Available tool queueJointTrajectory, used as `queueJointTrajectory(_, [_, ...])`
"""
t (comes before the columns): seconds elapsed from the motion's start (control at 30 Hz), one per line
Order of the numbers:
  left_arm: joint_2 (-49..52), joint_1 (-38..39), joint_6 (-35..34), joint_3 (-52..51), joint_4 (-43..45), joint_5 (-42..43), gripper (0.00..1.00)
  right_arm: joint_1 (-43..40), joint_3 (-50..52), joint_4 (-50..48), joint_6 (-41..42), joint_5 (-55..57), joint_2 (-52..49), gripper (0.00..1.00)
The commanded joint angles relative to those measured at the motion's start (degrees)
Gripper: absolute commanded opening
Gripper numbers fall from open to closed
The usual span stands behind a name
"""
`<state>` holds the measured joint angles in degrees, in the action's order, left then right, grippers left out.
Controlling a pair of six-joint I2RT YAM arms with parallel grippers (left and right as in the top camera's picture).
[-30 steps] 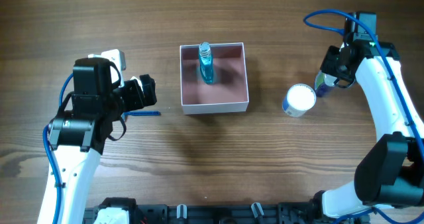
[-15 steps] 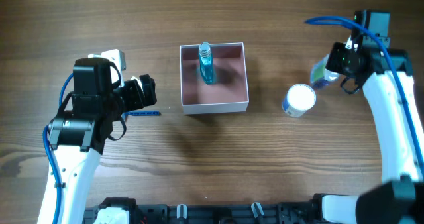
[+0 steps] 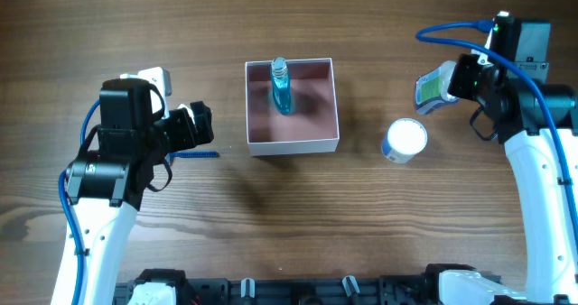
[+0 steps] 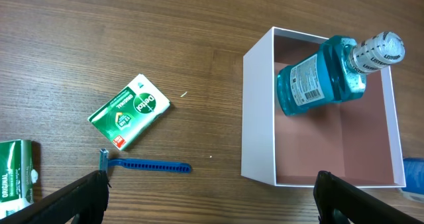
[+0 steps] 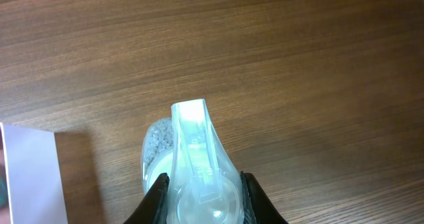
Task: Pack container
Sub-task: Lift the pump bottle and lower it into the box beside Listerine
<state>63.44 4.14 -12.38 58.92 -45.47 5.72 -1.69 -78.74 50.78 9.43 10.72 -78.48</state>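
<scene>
Centrally on the wood-grain worktop point(image 3: 361, 224) sits the container point(image 3: 325, 144), a square, shallow box with thin white outer walls and a matte dusty-pink floor. Its opening faces straight up. Being square, it has no long axis, and its walls run parallel to the edges of the overhead view.

Inside it stands a blue mouthwash bottle point(image 4: 318, 81) of clear plastic with a printed label. Its ribbed pale cap point(image 4: 382, 49) is on top, and its long axis runs straight up from the box floor.

The left pincer point(image 4: 211, 191) is spread wide and holds nothing. It hangs above the worktop to the left of the container. Below it lie a flat green soap carton point(image 4: 130, 111), a slim blue razor point(image 4: 147, 165) and a second green carton point(image 4: 16, 177).

The right pincer point(image 5: 202, 197) is closed on a pale translucent bottle point(image 5: 195, 151), smooth and rounded with a flat squared end. It is held above the worktop, well to the right of the container. A round white jar point(image 3: 405, 140) stands on the worktop between the container and the right arm.
</scene>
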Motion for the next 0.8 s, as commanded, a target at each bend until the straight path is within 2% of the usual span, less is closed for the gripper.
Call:
queueJointTrajectory(0.0, [-0.1, 0.4, -0.5, 1.0, 0.0, 0.9, 1.00, -0.1, -1.7, -0.9, -0.3, 0.9, 0.7, 0.04])
queueJointTrajectory(0.3, [-0.1, 0.4, -0.5, 1.0, 0.0, 0.9, 1.00, 1.1, -2.0, -1.2, -1.5, 0.9, 1.1, 0.04])
queueJointTrajectory(0.77, [-0.1, 0.4, -0.5, 1.0, 0.0, 0.9, 1.00, 14.2, -8.9, 1.1, -1.3, 1.8, 1.2, 0.04])
